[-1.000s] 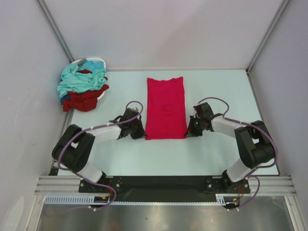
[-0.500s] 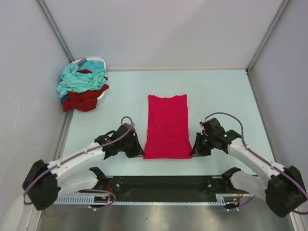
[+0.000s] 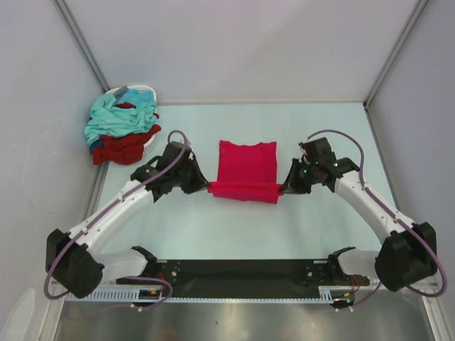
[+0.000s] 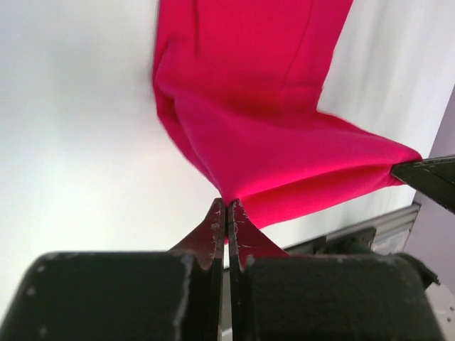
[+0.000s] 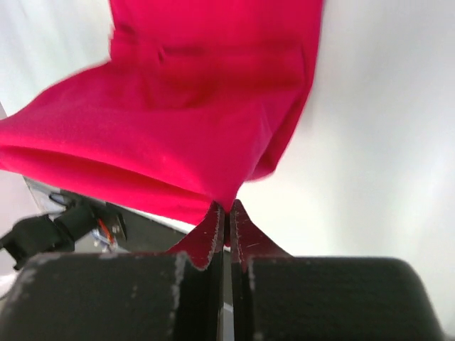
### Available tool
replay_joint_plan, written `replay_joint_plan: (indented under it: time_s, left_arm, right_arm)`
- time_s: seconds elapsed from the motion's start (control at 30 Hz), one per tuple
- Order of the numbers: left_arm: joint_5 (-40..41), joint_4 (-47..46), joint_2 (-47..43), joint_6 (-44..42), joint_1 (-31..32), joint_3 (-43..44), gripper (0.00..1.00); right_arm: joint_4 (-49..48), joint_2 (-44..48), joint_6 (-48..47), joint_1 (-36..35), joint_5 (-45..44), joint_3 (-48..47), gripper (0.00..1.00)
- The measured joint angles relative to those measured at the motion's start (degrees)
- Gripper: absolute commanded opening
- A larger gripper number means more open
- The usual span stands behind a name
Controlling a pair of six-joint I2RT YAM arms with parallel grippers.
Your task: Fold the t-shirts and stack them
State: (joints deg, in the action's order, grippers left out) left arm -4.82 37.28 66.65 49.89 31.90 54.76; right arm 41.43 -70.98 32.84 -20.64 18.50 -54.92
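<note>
Nearest edge: a black base plate [image 3: 242, 272] on ribbed aluminium rail carries both arm bases. Beyond it lies the table [image 3: 213, 227], a smooth, matte, pale grey-green surface.

Left gripper [image 3: 202, 187]: the wrist view shows its two scuffed dark fingers pressed together, pinching a corner of the crimson-pink t-shirt [image 3: 246, 165]. It sits at 9 o'clock of the shirt's near edge.

Right gripper [image 3: 284, 188]: its fingers are likewise pressed together and pinch the opposite corner, at 3 o'clock of that edge.

The crimson-pink t-shirt is soft knit cloth with no print and lies mid-table. Its far part lies flat as a near-square panel. Its near edge is held raised between the two grippers as a doubled, drooping band. From each wrist camera the cloth fans out of the pinch in loose folds with a rounded crease at the side.

Purple-grey cables [image 3: 178, 135] loop above each wrist. Nothing stands between the grippers and the shirt.

Far, at 10 o'clock of the table: a rumpled heap, with the teal shirt [image 3: 114, 117] on top, the maroon shirt [image 3: 124, 149] below it and a bit of dark blue cloth [image 3: 95, 144] at the left edge. The heap overhangs and largely hides a white basket [image 3: 140, 89], of which only the rim shows.

Plain grey walls [image 3: 234, 50] close off the back and sides.
</note>
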Motion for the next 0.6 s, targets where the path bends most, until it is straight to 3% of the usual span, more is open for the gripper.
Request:
replay_joint_plan:
  time_s: [0.23,0.6]
  left_arm:
    - [1.3,-3.4,12.9,-6.6,-2.9,11.5,0.0]
    - [2.2,-6.2,27.6,-10.5,-6.2,22.0,0.0]
  right_arm:
    - [-3.9,-12.2,-4.4,3.6,-0.5,-11.1,0.0]
    - [-6.6,-27.5,-7.6,6.4,-1.4,-23.4,0.0]
